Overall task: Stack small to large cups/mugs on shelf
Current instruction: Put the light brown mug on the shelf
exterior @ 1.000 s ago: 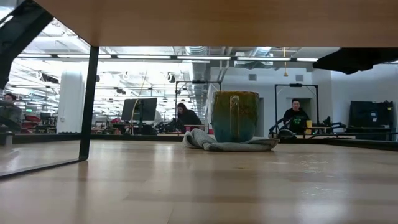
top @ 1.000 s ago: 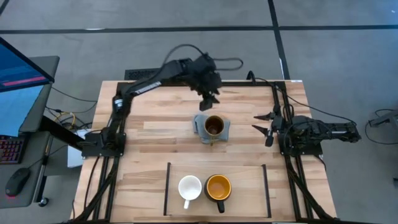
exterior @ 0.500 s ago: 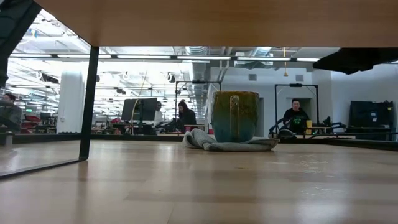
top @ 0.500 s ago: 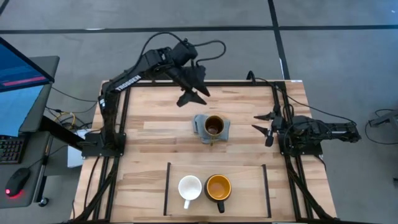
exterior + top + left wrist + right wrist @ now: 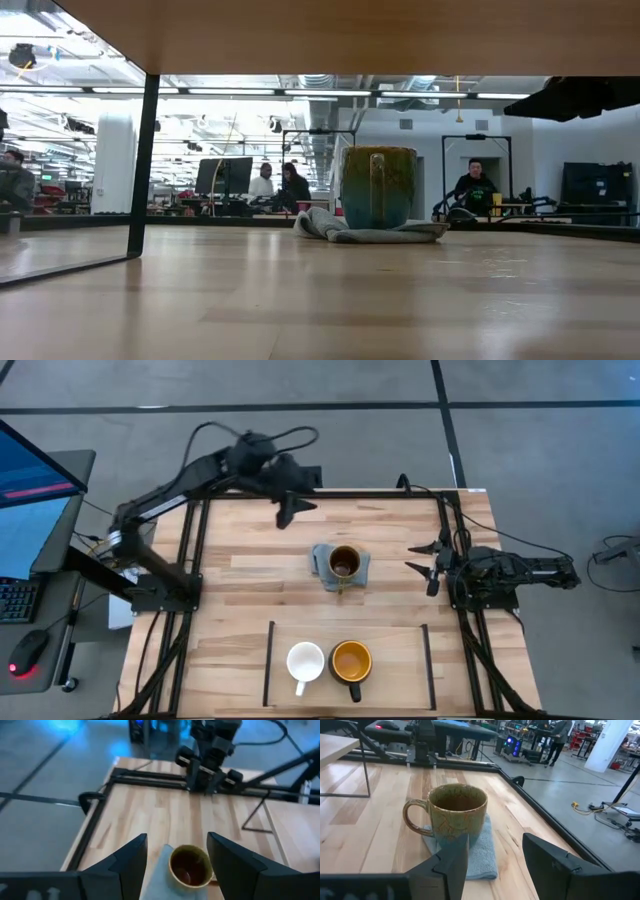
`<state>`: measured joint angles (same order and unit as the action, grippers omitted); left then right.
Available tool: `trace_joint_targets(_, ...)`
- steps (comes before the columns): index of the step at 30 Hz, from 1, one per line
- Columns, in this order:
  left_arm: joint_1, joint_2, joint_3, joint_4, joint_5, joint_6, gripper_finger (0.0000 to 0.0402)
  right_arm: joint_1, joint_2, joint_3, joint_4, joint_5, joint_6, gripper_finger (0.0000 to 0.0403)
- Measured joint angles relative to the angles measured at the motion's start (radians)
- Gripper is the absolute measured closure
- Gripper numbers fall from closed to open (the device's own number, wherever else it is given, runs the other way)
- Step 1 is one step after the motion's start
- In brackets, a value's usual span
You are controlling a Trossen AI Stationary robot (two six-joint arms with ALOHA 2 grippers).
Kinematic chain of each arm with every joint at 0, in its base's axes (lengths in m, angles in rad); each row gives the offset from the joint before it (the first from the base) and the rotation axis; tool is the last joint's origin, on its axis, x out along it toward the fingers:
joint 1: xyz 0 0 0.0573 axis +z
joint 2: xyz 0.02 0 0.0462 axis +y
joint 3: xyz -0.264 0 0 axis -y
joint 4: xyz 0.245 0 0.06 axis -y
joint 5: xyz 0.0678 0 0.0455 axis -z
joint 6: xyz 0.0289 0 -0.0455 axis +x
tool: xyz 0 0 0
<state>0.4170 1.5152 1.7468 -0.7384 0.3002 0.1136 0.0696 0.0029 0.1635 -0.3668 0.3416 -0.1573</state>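
Brown mug's (image 5: 344, 563) contents perhaps dregs

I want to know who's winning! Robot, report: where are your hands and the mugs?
Left gripper open, empty, above table's far edge. Right gripper open, waiting at right. Brownish-gold mug on grey cloth; white mug, dark yellow-lined mug on shelf. Nothing blocking.

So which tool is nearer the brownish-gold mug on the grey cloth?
Left, narrowly. The left tool hovers open above the table's far edge; the right tool waits open beside the brownish-gold mug.

Both end effectors (image 5: 290, 507) (image 5: 424, 565) agape, empty
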Motion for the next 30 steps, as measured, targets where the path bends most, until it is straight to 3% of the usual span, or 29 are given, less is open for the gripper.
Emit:
trace_joint_targets(9,-0.007,-0.42,-0.629,0.423,-0.078,-0.1,0.0205,0.0,0.0,0.0,0.021,0.0,0.034,0.0193)
trace_joint_targets(17,-0.025,-0.69,-1.117,0.875,-0.082,-0.177,0.0205,0.0,0.087,0.028,0.113,0.0,0.036,0.0193)
trace_joint_targets(23,-0.026,-0.802,-1.375,1.113,-0.124,-0.214,0.0205,0.0,0.263,0.145,0.115,0.006,0.037,0.0193)
trace_joint_targets(30,-0.026,-0.838,-1.535,1.178,-0.197,-0.269,0.0205,-0.003,0.527,0.322,0.088,0.055,0.072,0.0193)
